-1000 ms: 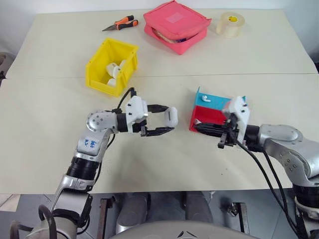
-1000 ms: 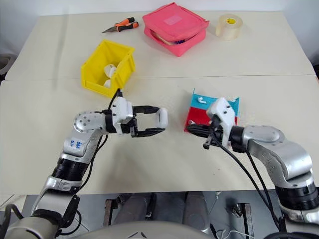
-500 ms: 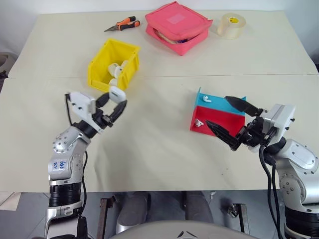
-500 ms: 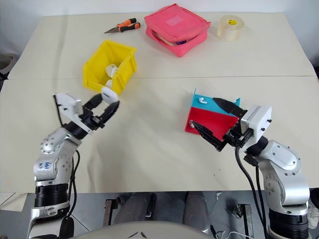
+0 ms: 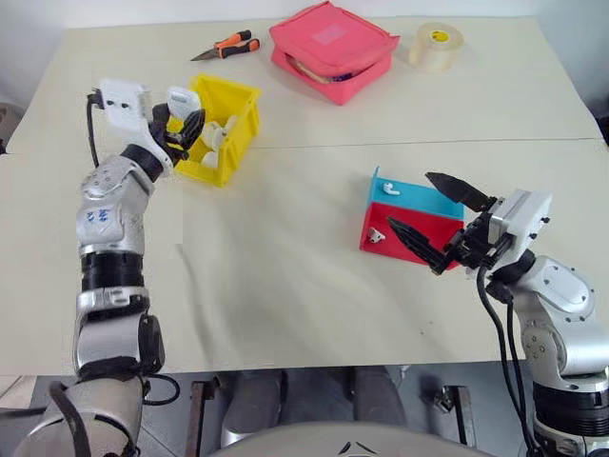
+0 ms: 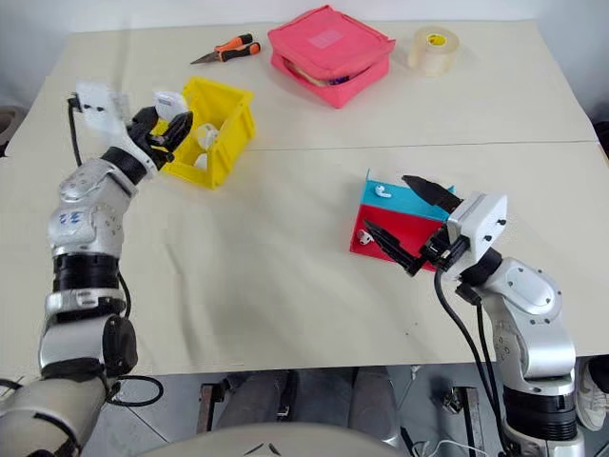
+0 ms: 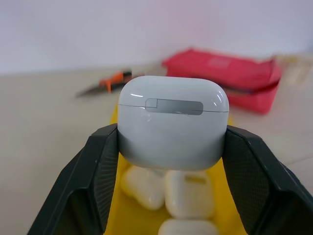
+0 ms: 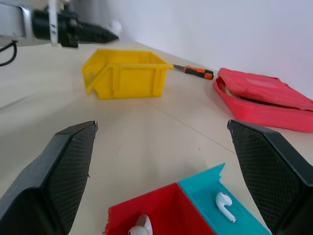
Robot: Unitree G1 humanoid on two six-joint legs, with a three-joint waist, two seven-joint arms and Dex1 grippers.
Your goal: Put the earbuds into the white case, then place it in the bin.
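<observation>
The left gripper [image 5: 183, 122] was clamped on the white case [image 7: 173, 123], lid shut, and held it at the near rim of the yellow bin [image 5: 242, 122], above the table [image 5: 285, 286]. Inside the bin lay at least 3 other white cases [image 7: 188, 193]. The right gripper [image 5: 433, 221] stood with its jaws spread wide and held nothing, just in front of the red-and-blue tray [image 5: 423, 221]. 2 earbuds were in that tray: 1 earbud [image 8: 225, 204] in the blue half, 1 [image 8: 141, 226] in the red. Further back lay a pink pouch [image 5: 333, 48] (its flap partly open), orange-handled pliers [image 5: 226, 46] and a tape roll [image 5: 437, 45].
</observation>
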